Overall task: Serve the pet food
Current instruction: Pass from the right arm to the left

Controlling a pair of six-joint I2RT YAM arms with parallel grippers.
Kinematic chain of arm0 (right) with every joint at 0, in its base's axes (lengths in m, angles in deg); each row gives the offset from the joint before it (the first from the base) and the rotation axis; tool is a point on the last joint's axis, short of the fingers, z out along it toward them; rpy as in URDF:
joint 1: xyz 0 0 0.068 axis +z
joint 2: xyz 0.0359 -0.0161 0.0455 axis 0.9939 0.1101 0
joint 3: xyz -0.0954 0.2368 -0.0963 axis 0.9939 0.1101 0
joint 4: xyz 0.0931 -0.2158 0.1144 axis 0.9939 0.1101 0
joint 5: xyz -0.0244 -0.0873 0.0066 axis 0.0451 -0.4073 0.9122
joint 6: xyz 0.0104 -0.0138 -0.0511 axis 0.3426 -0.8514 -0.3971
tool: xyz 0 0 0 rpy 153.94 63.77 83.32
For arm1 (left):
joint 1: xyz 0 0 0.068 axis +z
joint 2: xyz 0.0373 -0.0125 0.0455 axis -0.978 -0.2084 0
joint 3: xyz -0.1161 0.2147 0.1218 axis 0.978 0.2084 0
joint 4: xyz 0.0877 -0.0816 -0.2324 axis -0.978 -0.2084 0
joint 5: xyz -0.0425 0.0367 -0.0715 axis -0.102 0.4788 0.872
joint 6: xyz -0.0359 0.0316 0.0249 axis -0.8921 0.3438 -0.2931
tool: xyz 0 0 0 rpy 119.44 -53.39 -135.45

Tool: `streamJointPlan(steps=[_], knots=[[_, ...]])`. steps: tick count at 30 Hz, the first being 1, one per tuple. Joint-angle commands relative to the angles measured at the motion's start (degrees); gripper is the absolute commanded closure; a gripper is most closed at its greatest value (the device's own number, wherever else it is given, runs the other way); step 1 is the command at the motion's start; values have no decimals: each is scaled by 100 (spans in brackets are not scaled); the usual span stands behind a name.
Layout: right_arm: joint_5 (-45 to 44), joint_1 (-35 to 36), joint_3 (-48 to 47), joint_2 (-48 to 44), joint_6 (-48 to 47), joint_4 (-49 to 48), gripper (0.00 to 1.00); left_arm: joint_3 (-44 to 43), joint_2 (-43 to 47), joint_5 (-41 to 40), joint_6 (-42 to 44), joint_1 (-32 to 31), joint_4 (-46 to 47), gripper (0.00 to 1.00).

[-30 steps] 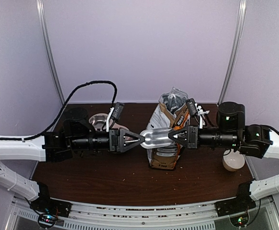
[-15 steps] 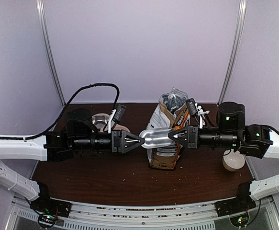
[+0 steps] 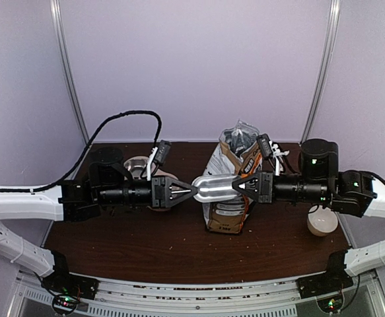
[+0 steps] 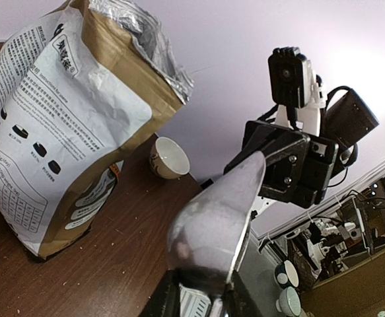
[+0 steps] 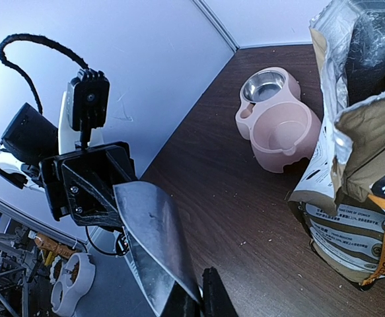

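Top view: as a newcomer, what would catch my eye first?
A shiny metal scoop hangs in mid-air over the table's middle, pinched at its ends between the left arm's fingers and the right arm's fingers. Just behind it stands an opened pet food bag, with a pink feeder at the back left.

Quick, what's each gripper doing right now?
Left gripper: jaws closed on the bowl end of the metal scoop.
Right gripper: jaws closed on the handle end of the metal scoop.

Bag (image 3: 226, 201) mid-table, feeder (image 3: 138, 166) rear-left; table (image 3: 179, 247) front passable.
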Motion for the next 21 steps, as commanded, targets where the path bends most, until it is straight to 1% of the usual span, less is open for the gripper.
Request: streamJointPlan(steps=[1, 5, 10, 15, 16, 17, 18, 21], knots=[[-332, -18, -140, 95, -68, 93, 100, -196, -20, 95, -12, -27, 270, 91], [-374, -14, -141, 97, -107, 211, 100, -198, -34, 111, -13, -28, 271, 96], [-479, -18, -129, 35, -152, 327, 100, -190, -30, 118, -38, -27, 260, 100], [-560, -18, -90, 3, -122, 375, 100, -209, -1, 135, -71, -27, 291, 100], [-557, -17, -84, -11, -104, 371, 95, -214, 11, 131, -81, -31, 284, 100], [-556, -18, -92, -38, -86, 371, 84, -222, 26, 108, -85, -28, 274, 100], [-563, -18, -115, -72, -84, 374, 78, -229, 43, 81, -93, -27, 250, 100], [-658, -25, -293, -224, -140, 527, 60, -225, 158, -76, -99, -27, 147, 100]])
